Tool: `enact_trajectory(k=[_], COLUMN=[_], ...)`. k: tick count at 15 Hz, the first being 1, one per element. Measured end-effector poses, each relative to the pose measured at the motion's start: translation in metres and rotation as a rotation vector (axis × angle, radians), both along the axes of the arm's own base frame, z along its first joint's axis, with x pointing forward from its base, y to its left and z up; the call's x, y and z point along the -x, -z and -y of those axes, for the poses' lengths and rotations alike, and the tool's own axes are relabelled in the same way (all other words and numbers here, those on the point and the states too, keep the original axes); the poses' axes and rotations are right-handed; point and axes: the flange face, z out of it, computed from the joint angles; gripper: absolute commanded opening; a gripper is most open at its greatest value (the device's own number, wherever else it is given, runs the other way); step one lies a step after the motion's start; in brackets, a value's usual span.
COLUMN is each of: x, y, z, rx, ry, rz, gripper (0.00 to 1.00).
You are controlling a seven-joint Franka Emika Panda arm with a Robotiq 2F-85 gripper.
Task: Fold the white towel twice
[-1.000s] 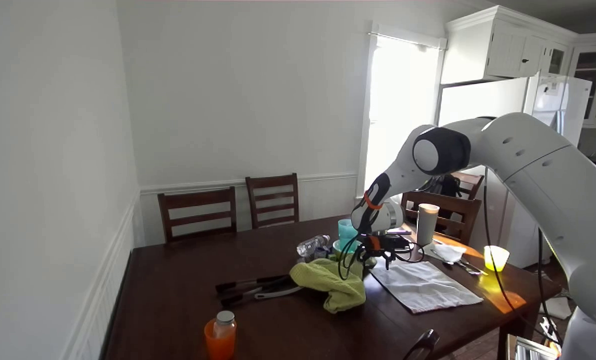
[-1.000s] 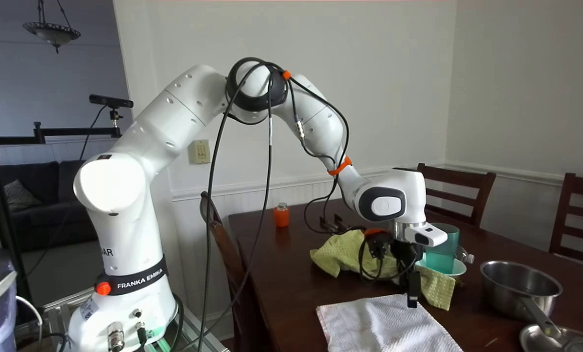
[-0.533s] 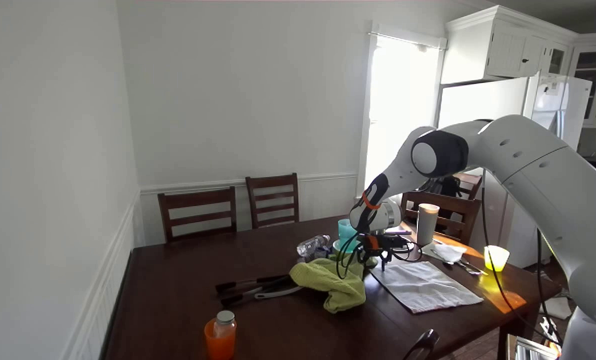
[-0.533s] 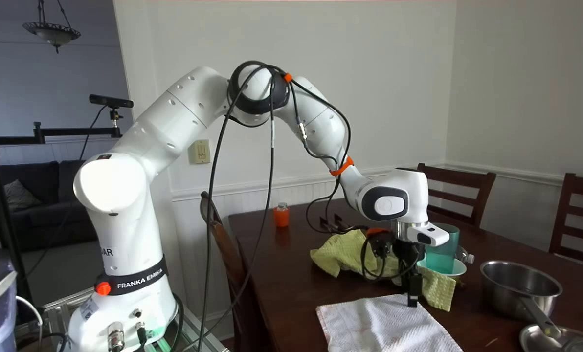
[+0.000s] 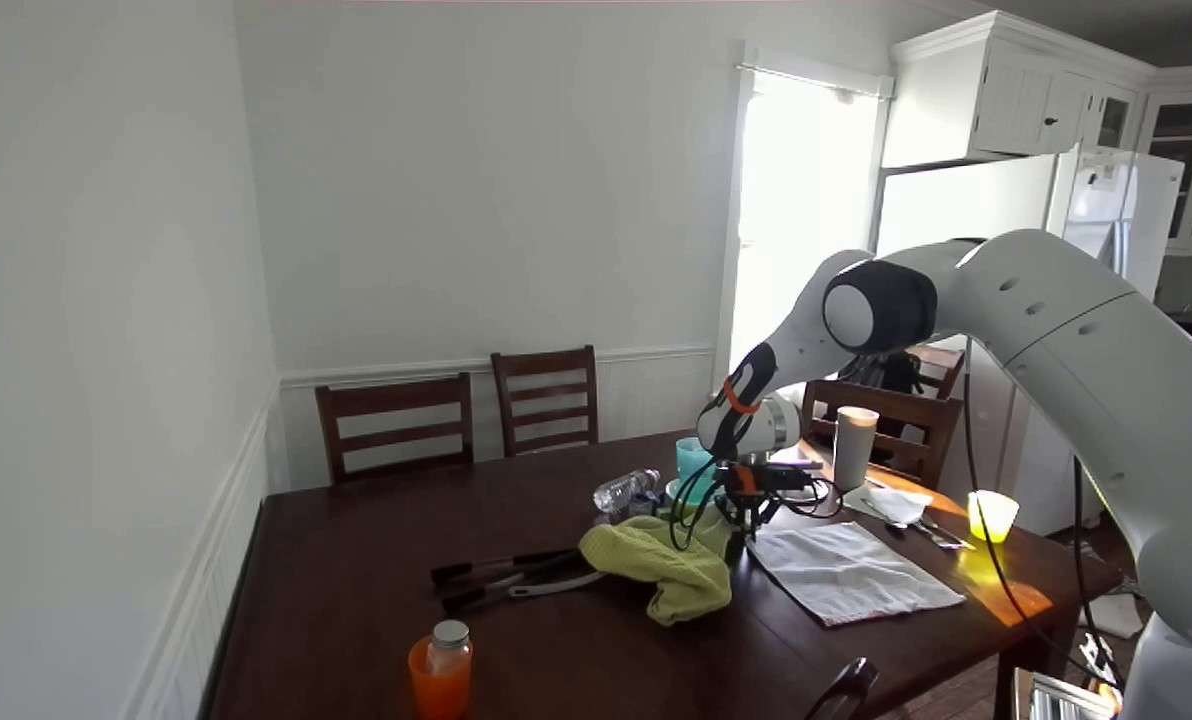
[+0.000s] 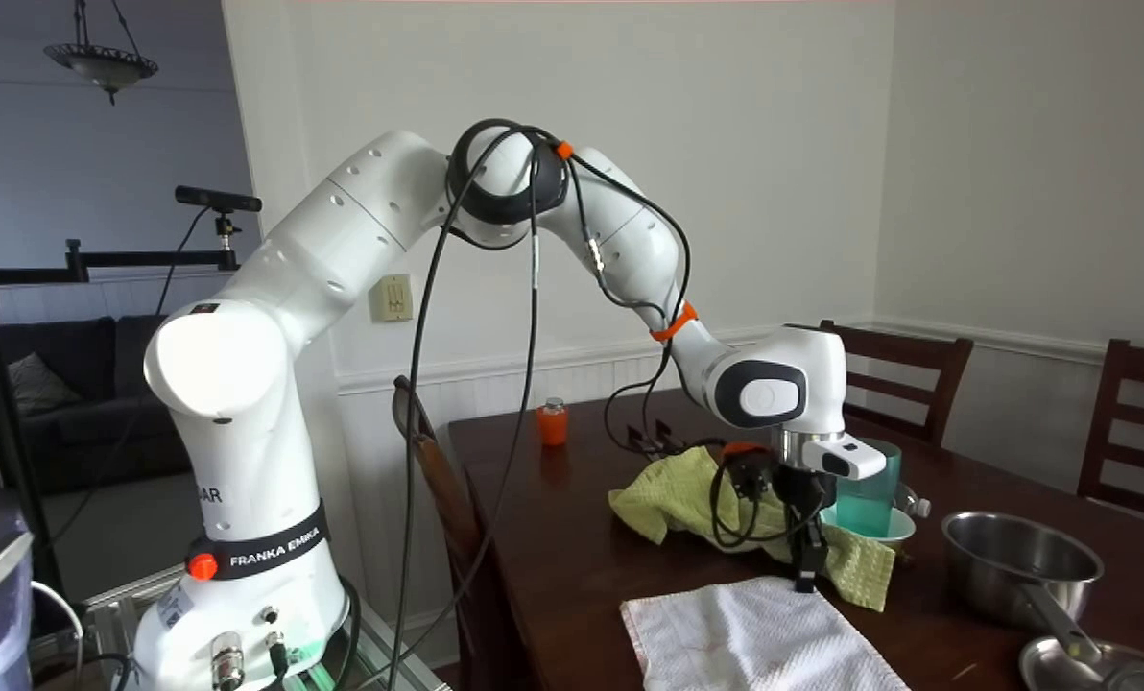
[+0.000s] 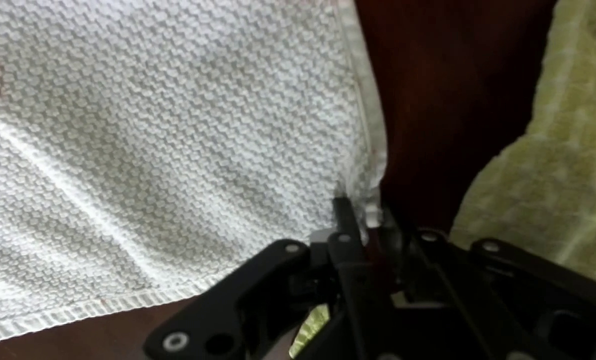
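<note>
The gripper (image 7: 368, 215) has its fingers drawn close together on a corner of the white towel (image 7: 193, 135), the hem bunched between the tips. The rest of the towel lies spread on the table (image 5: 356, 560), wrinkled, beside the green cloth (image 6: 673, 494). Just behind the gripper in an exterior view, the teal cup (image 6: 865, 513) stands in the bowl (image 6: 904, 531); the cup's lower part looks darker, and whether that is liquid cannot be told. The bottle (image 5: 624, 492) lies on its side near the bowl. The orange cup (image 5: 440, 695), well apart from the towel, holds the jar (image 5: 448, 652), whose metal cap rises above the rim. The pot (image 6: 985, 576) stands upright, the bottom of its inside out of sight. The tumbler (image 5: 854, 455) and the yellow cup (image 5: 993, 517) stand upright too, their insides hidden.
</note>
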Motion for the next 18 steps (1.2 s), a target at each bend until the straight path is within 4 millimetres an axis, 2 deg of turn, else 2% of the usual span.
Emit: enact_trajectory(k=[6,12,15,18], x=[0.005,0.013,0.023,0.043], y=[-0.008,-0.041,-0.055,-0.059], z=[0.008,0.013,0.009,0.005], rx=[-0.006,0.001,-0.01,-0.027], ry=[0.021,0.041,0.052,0.073], rz=[-0.018,0.006,0.012,-0.001], gripper=[0.02,0.02,0.02,0.02])
